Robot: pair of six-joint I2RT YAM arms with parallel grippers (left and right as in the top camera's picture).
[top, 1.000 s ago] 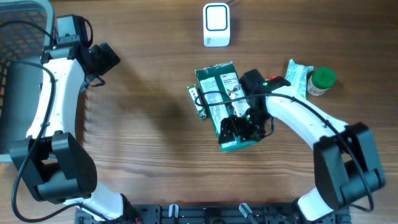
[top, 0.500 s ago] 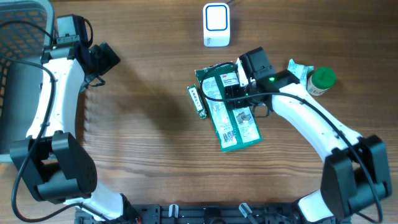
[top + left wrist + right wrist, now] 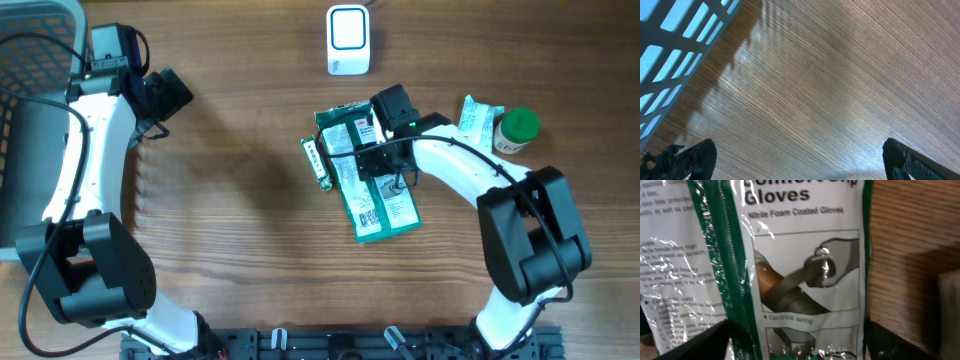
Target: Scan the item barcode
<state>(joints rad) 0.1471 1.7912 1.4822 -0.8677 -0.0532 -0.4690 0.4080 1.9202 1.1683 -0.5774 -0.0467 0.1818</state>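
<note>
Green-and-white glove packet, brown fine-grained table

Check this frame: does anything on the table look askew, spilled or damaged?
Nothing looks spilled or damaged. The glove package lies diagonally on the table, skewed relative to the scanner. Its clear wrap looks crinkled in the right wrist view. A small green item lies beside its left edge.

A brown wooden tabletop is filling the overhead view, its grain running side to side. Soft light is glancing off the wood (a pale sheen in the left wrist view), and striped shadows are lying beside a grey slatted basket.
</note>
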